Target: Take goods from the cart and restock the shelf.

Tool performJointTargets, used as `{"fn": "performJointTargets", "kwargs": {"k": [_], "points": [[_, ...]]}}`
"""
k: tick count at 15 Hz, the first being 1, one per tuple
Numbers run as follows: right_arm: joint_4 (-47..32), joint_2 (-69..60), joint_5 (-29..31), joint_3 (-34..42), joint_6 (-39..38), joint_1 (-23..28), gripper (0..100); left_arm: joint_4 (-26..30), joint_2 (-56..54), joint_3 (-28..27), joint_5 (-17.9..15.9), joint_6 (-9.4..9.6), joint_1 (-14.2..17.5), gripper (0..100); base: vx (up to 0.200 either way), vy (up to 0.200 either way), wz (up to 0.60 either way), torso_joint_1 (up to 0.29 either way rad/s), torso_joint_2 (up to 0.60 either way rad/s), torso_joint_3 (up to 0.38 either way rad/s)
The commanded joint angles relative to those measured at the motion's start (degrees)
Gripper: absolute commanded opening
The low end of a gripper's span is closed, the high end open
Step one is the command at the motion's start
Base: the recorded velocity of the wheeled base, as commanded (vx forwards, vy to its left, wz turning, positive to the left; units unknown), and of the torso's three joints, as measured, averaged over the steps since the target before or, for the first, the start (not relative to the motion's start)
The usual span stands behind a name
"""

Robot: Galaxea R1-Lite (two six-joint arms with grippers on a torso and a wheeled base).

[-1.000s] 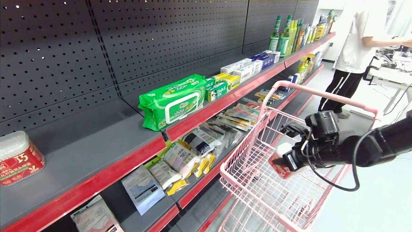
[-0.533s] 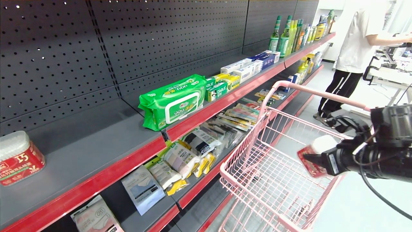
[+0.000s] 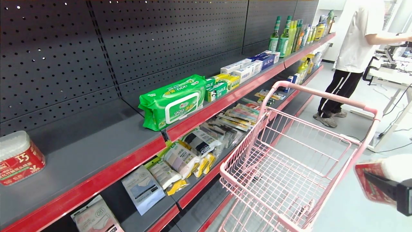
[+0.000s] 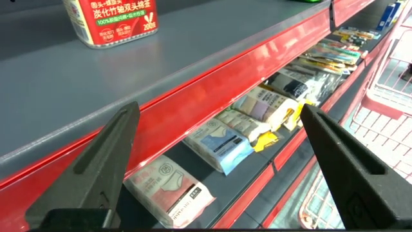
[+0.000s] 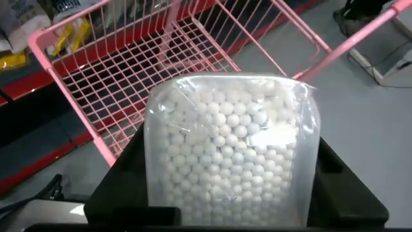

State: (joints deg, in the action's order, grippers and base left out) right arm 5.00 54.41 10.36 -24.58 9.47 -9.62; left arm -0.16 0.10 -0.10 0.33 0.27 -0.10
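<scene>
1. Dark pegboard backs a long shelf [image 3: 96,154] with red front edges, and a pink wire cart [image 3: 322,95] stands in the aisle in front of it.
2. At the right edge of the head view, the right end effector [image 5: 232,200] is closed on a tub of cotton buds [image 3: 373,183], one black finger pressed against each side.
3. That tub is clear plastic with rounded corners. It is packed with white bud tips that show through the top, and a red label wraps its body.
4. It hangs outside the cart, just beyond the right rim, over the pale floor and well apart from the shelf.
5. A matching tub [image 3: 19,158] stands upright on the upper shelf at the far left, with bare grey board between it and a green pack of wipes [image 3: 172,101].
6. The left end effector [image 4: 219,171] is spread wide with nothing in it, near the red shelf edge, with packets [image 4: 222,138] lying on the lower shelf beyond it.
</scene>
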Motion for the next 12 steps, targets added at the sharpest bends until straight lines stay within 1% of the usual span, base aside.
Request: {"fn": "performJointTargets", "kwargs": {"k": [1, 8, 10, 12], "points": [[-1.4, -9.2, -0.1, 0.4, 1.2, -0.6, 0, 0.0, 0.0, 0.0, 0.0, 0.00, 0.0, 100, 0.000, 0.000, 0.00, 0.000, 0.00, 0.000], [-3.5, -15.2, 0.4, 2.6, 1.4, 0.0, 0, 0.0, 0.0, 0.0, 0.0, 0.00, 0.0, 100, 0.000, 0.000, 0.00, 0.000, 0.00, 0.000], [-3.6, -16.1, 0.4, 3.4, 1.4, 0.0, 0, 0.0, 0.0, 0.0, 0.0, 0.00, 0.0, 100, 0.000, 0.000, 0.00, 0.146, -0.34, -0.198], [-3.6, -16.3, 0.4, 3.5, 1.4, 0.0, 0, 0.0, 0.0, 0.0, 0.0, 0.00, 0.0, 100, 0.000, 0.000, 0.00, 0.215, -0.53, -0.303]]}}
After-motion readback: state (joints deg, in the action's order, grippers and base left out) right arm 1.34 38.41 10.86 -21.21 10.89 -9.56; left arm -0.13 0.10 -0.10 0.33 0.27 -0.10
